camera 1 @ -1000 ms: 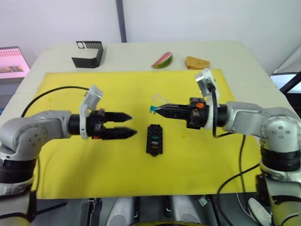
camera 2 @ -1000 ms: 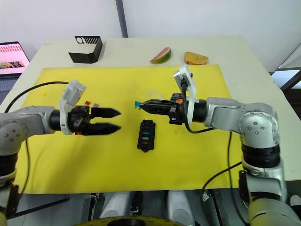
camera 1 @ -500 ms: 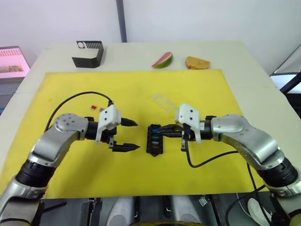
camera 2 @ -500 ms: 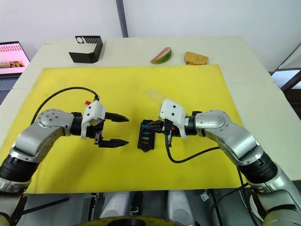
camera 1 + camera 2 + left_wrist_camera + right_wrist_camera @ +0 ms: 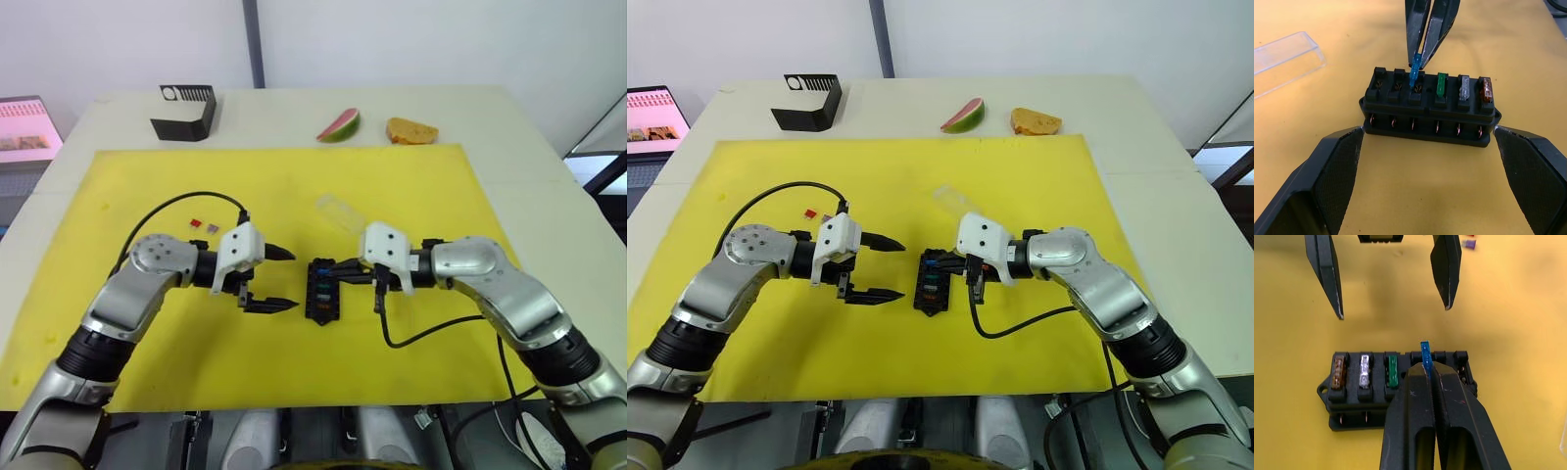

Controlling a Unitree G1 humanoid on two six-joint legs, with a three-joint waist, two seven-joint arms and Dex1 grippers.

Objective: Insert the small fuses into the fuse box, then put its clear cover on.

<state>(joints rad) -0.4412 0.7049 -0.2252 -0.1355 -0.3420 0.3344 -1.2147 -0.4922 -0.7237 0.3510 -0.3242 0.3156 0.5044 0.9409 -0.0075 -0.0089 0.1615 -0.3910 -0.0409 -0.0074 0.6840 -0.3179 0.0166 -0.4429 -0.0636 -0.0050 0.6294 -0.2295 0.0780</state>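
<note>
The black fuse box lies mid-mat with green, grey and amber small fuses seated in one row. My right gripper is shut on a teal fuse, held upright with its lower end at the slot beside the green one. On the box's left, my left gripper stands open, its fingers apart from the box. The clear cover lies on the mat behind the box. A red fuse and a purple one lie loose behind my left arm.
A yellow mat covers the table. At the back stand a black angular box, a watermelon slice and a piece of bread. A screen sits beyond the table's left edge.
My right gripper has brought the teal fuse down from above the mat to the fuse box. The left gripper, still open, has moved in close beside the box.
</note>
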